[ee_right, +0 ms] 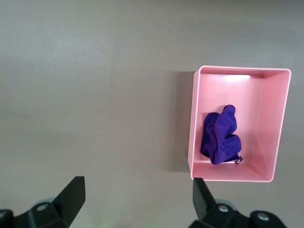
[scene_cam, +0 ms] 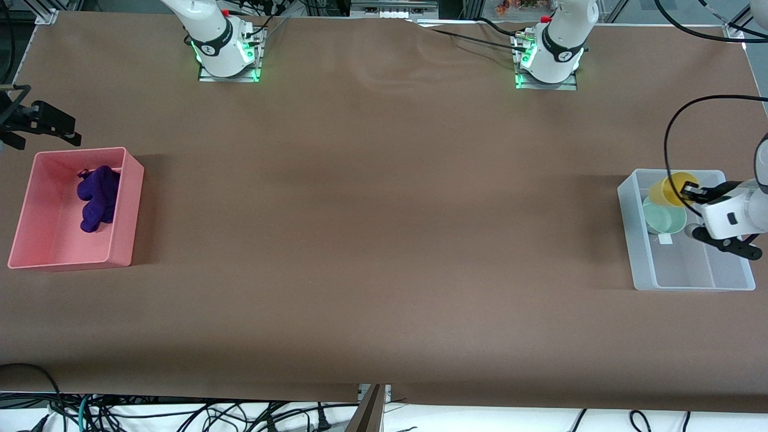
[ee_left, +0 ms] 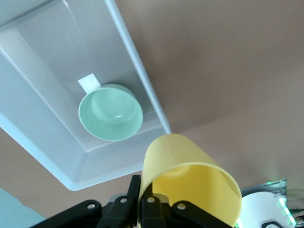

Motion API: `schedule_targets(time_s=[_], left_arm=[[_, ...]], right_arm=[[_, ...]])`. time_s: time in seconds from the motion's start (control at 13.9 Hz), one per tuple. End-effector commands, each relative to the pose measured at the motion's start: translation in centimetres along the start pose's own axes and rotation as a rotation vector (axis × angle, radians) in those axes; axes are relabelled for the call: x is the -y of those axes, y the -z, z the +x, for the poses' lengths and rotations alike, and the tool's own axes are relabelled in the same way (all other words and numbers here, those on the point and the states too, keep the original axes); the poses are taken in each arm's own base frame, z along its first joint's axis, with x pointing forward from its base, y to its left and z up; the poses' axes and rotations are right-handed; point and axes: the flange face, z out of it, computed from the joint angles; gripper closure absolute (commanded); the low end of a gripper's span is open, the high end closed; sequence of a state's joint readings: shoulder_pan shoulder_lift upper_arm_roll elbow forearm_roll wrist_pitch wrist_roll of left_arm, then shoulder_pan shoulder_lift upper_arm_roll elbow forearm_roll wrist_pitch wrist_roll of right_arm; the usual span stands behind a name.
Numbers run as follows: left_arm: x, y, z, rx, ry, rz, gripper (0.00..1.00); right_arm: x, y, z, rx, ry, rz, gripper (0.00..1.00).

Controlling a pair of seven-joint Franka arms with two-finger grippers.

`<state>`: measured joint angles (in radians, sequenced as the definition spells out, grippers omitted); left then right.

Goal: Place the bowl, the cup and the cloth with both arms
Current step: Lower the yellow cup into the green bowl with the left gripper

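Observation:
The pale mint-green bowl [scene_cam: 665,217] sits upright in a clear plastic bin [scene_cam: 627,228] at the left arm's end of the table. My left gripper [scene_cam: 690,192] is shut on the rim of the yellow cup [scene_cam: 675,187] and holds it tilted over the bin, beside the bowl. The left wrist view shows the bowl [ee_left: 110,113], the bin [ee_left: 137,80], the cup [ee_left: 190,175] and the gripper [ee_left: 142,183] pinching the cup's wall. The purple cloth [scene_cam: 98,197] lies crumpled in a pink bin [scene_cam: 129,204] at the right arm's end. My right gripper [scene_cam: 72,133] is open and empty over bare table beside the pink bin. The right wrist view shows the cloth [ee_right: 220,137], the pink bin [ee_right: 192,123] and the gripper [ee_right: 137,187].
A small white label [scene_cam: 665,239] lies on the clear bin's floor next to the bowl; it also shows in the left wrist view [ee_left: 89,83]. The brown table [scene_cam: 384,240] spreads wide between the two bins. Cables hang below the table's near edge.

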<state>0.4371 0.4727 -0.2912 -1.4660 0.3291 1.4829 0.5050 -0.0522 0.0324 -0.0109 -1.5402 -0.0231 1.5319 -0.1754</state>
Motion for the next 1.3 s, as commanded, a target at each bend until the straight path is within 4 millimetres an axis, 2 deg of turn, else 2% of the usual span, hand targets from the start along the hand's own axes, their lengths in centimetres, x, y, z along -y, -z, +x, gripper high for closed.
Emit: schedule_targets(time_s=[0.0, 0.14, 0.22, 0.36, 0.79, 1.08, 1.23], left_arm=[[3.9, -4.8, -1.4, -0.041, -0.09, 0.032, 1.0], [5.5, -8.9, -1.6, -0.092, -0.11, 0.039, 1.0], [6.1, -10.3, -1.8, -0.112, -0.107, 0.041, 1.0], [6.1, -12.3, -1.7, -0.125, -0.12, 0.038, 1.0], [6.4, -14.7, -0.9, -0.121, -0.133, 0.017, 1.0], [7.1, -15.2, -1.2, -0.106, -0.138, 0.04, 0.98], [7.0, -15.3, -1.2, -0.102, -0.138, 0.037, 0.51]], right_arm=[[0.4, 0.2, -0.3, 0.022, 0.019, 0.001, 0.0], [0.3, 0.5, -0.5, 0.025, 0.001, 0.001, 0.0], [-0.5, 0.4, -0.7, 0.028, -0.015, 0.004, 0.0], [0.1, 0.4, -0.6, 0.033, -0.006, 0.002, 0.0], [0.7, 0.4, -0.4, 0.033, 0.005, -0.002, 0.0], [0.8, 0.0, 0.2, 0.033, 0.012, -0.008, 0.0], [0.7, -0.1, 0.2, 0.031, 0.017, -0.008, 0.0]])
